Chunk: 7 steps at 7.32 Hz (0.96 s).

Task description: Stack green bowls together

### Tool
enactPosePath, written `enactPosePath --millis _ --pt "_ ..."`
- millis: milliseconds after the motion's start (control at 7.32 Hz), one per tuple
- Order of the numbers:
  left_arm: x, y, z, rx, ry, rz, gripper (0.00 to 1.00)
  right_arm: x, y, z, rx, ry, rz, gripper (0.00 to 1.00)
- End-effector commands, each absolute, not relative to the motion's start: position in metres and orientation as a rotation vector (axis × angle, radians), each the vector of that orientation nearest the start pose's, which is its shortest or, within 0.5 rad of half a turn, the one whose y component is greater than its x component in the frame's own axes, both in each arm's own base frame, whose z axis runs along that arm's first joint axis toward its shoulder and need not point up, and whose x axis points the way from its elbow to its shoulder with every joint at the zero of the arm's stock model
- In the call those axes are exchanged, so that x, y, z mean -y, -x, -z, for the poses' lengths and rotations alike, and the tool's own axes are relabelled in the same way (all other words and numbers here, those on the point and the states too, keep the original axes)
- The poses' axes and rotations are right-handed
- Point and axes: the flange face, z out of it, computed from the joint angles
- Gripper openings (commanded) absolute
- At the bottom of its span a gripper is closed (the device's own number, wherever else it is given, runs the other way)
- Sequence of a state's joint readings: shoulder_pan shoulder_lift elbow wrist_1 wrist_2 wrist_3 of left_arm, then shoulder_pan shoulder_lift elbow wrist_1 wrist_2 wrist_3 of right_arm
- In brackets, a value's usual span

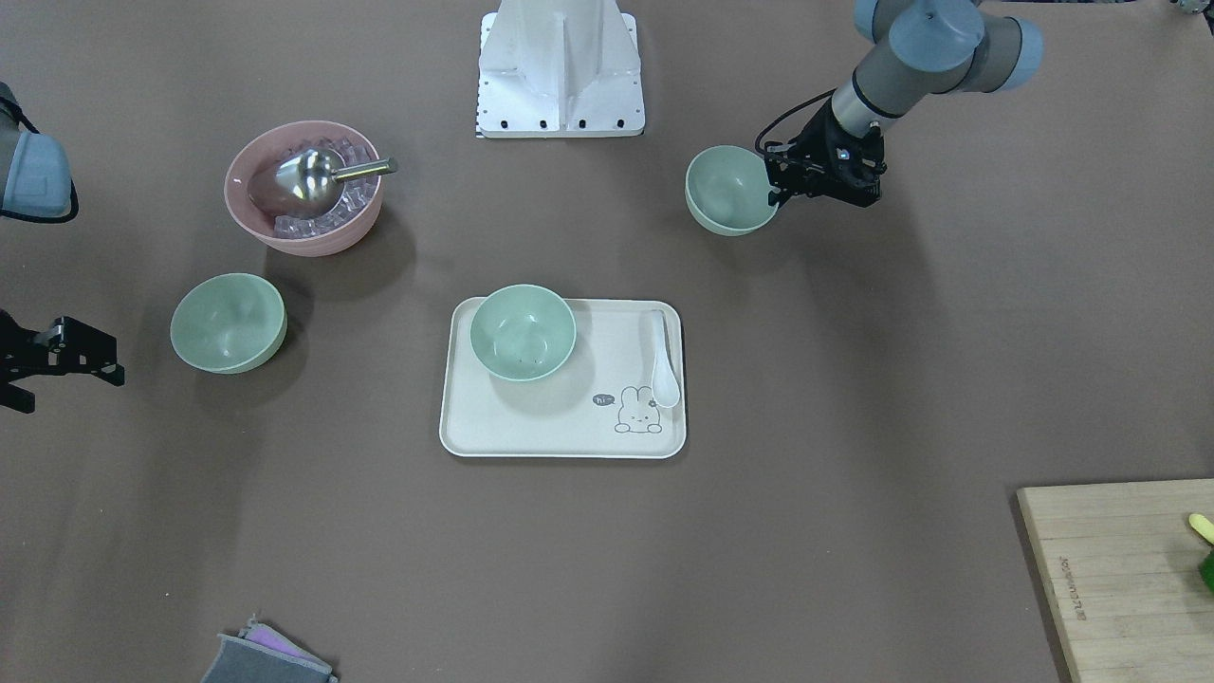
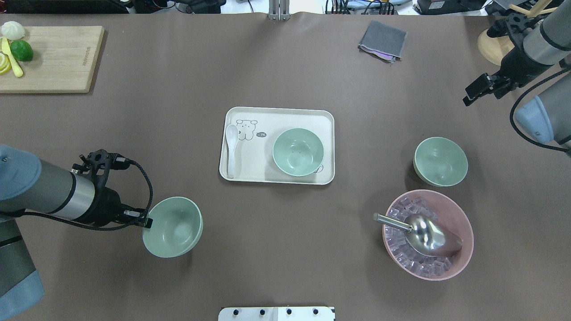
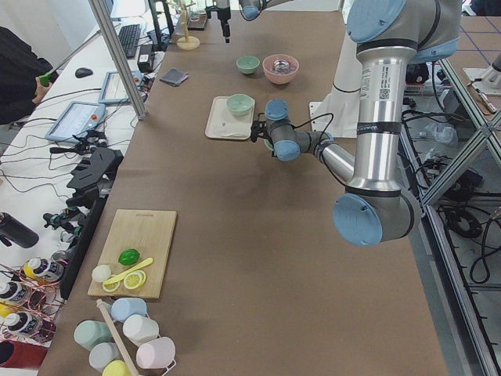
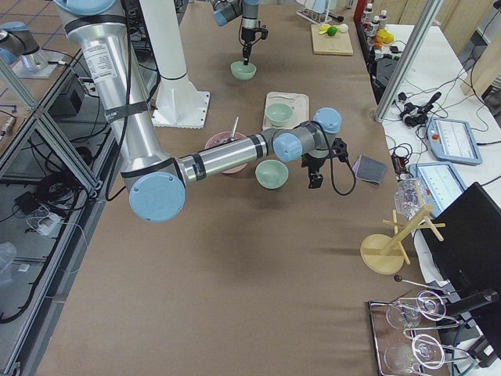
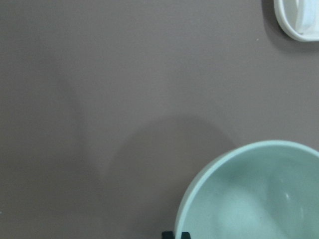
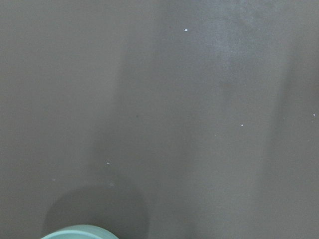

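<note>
Three pale green bowls are in view. My left gripper (image 2: 147, 221) is shut on the rim of one green bowl (image 2: 173, 227) and holds it tilted just above the table at the near left; that gripper (image 1: 773, 185) and bowl (image 1: 730, 190) also show in the front view, and the bowl (image 5: 259, 194) fills the left wrist view's lower right. A second green bowl (image 2: 298, 151) stands on the cream tray (image 2: 276, 178). A third green bowl (image 2: 440, 161) stands on the table to the right. My right gripper (image 2: 468, 96) is open and empty, raised at the far right, apart from it.
A pink bowl (image 2: 469, 232) with ice cubes and a metal scoop stands beside the third bowl. A white spoon (image 2: 231, 147) lies on the tray. A cutting board (image 2: 58, 58) with fruit is far left, a grey cloth (image 2: 382, 40) far back, a wooden stand (image 2: 490, 49) far right.
</note>
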<state>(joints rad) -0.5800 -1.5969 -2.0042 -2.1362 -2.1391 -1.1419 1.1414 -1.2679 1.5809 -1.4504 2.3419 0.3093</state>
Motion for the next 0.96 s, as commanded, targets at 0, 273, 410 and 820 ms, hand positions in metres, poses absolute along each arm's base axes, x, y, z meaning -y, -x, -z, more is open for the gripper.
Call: enactPosePath --millis 0,273,410,820 --pt "0.354 -0.343 -0.357 -1.162 -0.014 -0.140 0.00 0.576 0.205 -0.490 0.868 -0.170 0.384 1.00" --pt "0.379 -0.345 -0.318 -1.193 -0.051 -0.121 0.00 0.543 0.206 -0.517 0.915 -0.197 0.424 1.00" --pt "0.395 -0.346 -0.280 -1.226 0.012 -0.042 0.00 0.529 0.213 -0.527 0.932 -0.194 0.411 1.00" --pt "0.415 -0.366 -0.232 -1.271 0.046 0.039 0.00 0.510 0.250 -0.527 0.975 -0.162 0.402 1.00"
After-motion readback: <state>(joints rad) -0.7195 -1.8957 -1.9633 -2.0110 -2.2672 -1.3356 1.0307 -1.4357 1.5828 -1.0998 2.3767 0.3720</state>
